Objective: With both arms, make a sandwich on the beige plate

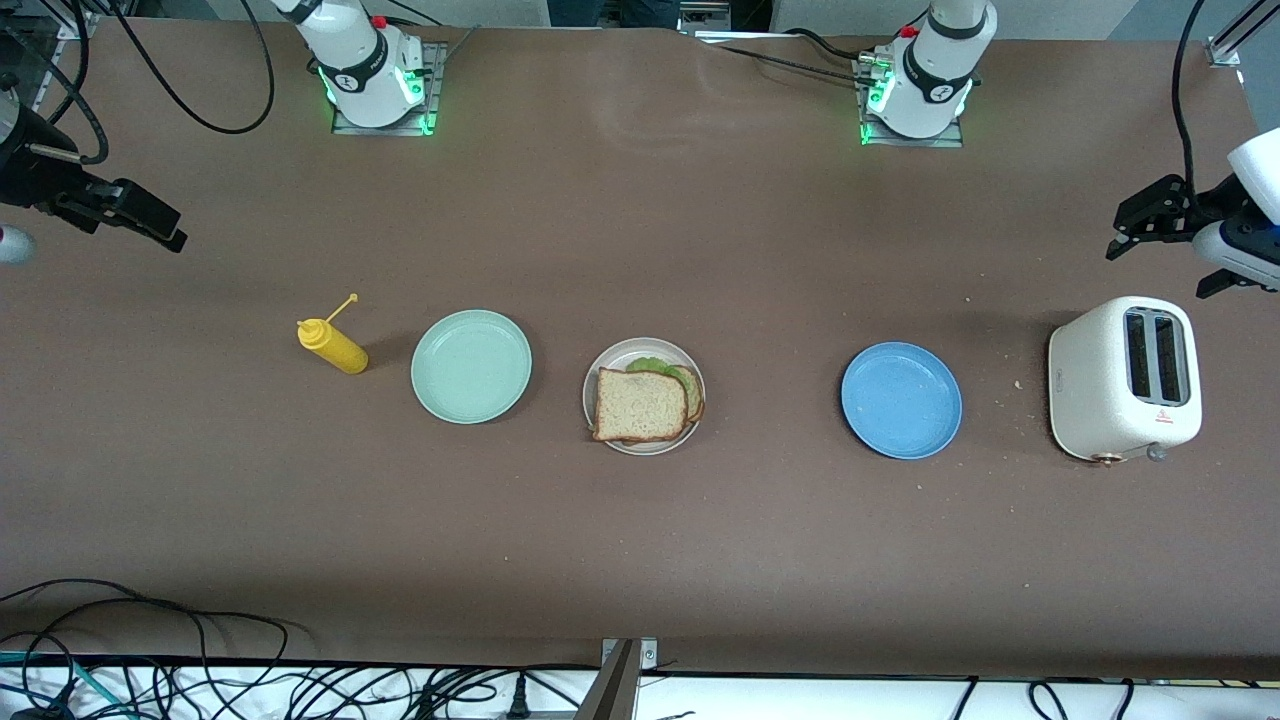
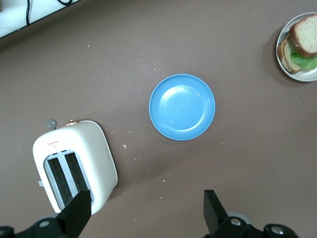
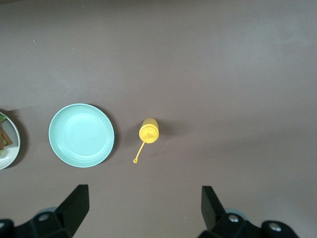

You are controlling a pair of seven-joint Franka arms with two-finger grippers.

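The sandwich [image 1: 641, 403] lies on the beige plate [image 1: 619, 357] in the middle of the table [image 1: 640, 560], between the green plate [image 1: 471, 366] and the blue plate [image 1: 901, 400]. The left gripper [image 2: 147, 213] hangs with fingers wide apart and empty, above the table near the toaster [image 1: 1124, 380]. The right gripper [image 3: 143, 208] also hangs wide and empty, over the table near the yellow bottle [image 1: 333, 345].

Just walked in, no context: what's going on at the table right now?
Nothing is being handled. The sandwich, lettuce between two bread slices, sits assembled on the beige plate mid-table. Both arms wait at the table's ends: the left pincer hangs open above the toaster, the right pincer open at its own end, past the mustard bottle.
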